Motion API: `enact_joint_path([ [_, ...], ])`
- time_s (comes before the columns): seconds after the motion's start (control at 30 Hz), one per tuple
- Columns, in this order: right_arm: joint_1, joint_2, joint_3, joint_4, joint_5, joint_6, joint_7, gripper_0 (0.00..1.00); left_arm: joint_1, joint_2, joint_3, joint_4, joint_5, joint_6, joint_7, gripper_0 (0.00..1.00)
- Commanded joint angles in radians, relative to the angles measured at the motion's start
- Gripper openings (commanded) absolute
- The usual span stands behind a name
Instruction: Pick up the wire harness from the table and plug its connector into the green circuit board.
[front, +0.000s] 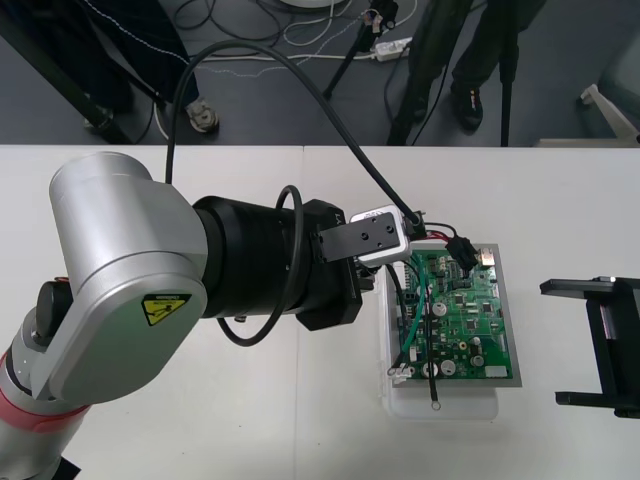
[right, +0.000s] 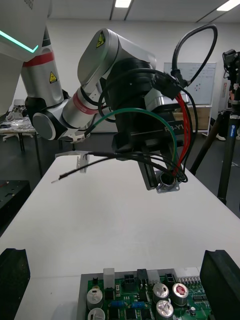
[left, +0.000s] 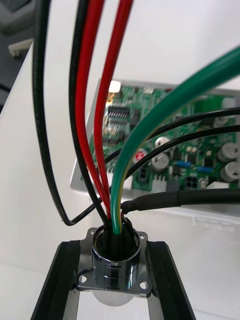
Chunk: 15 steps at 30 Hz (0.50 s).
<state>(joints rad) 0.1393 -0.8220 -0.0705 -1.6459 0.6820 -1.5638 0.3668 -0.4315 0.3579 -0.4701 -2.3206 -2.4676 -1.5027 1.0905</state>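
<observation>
Three colours of wire, red, black and green, make up the harness (left: 125, 165). Its round metal socket (left: 115, 260) is pinched between the left jaws, the flange sitting between the two black fingers (left: 60, 280). I see it held above the bench (front: 300, 420), at the far left corner of the green board (front: 465, 310) on its white base (front: 440, 405), with the wires looping out over the board. Whether the plug is seated I cannot tell. The right jaws are spread wide, waiting off the board's right side, apart from it.
</observation>
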Motion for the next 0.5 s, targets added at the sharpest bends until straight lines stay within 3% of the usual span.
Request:
enact_joint_path([
  [0.03,0.014,0.012,0.009,-0.014,-0.024,-0.007,0.043,1.0,-0.076,0.082,-0.131,-0.045,-0.192,0.078,0.097,0.1],
  [0.5,0.014,0.023,0.008,-0.023,-0.055,-0.007,-0.008,1.0,-0.164,0.062,-0.191,0.029,-0.226,0.084,0.137,0.1],
])
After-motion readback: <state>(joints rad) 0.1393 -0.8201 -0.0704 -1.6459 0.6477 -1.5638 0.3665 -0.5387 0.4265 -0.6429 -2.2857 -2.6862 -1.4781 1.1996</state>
